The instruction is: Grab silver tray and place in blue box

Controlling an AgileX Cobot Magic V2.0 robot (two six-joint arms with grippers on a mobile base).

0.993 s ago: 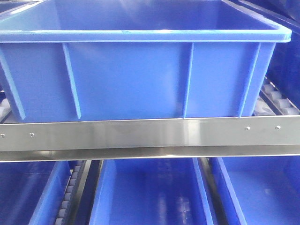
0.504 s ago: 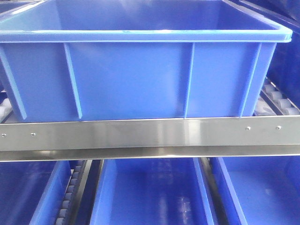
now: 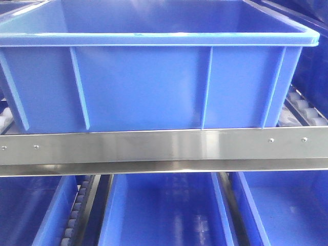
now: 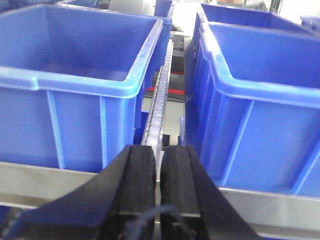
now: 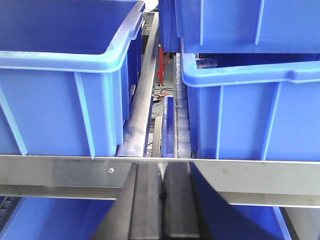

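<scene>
While the silver tray shows in none of the three views, the blue box (image 3: pixel 154 82) fills the upper part of the front view, its ribbed side wall standing directly behind the steel front rail (image 3: pixel 164 146) of the rack shelf that carries it. What can be seen of its inside is bare blue plastic.

Below that rail, narrower blue bins (image 3: pixel 164 210) sit side by side on a lower level, with roller tracks (image 3: pixel 77 210) between them.

Seen from its wrist camera, the left gripper (image 4: pixel 159 165) has its black fingers pressed almost together, nothing between them, pointing at a roller strip (image 4: pixel 159 107) between two blue crates. The right gripper (image 5: pixel 161 195) is likewise closed on nothing, just in front of the rail (image 5: pixel 75 172), aimed at the gap between two crates.
</scene>
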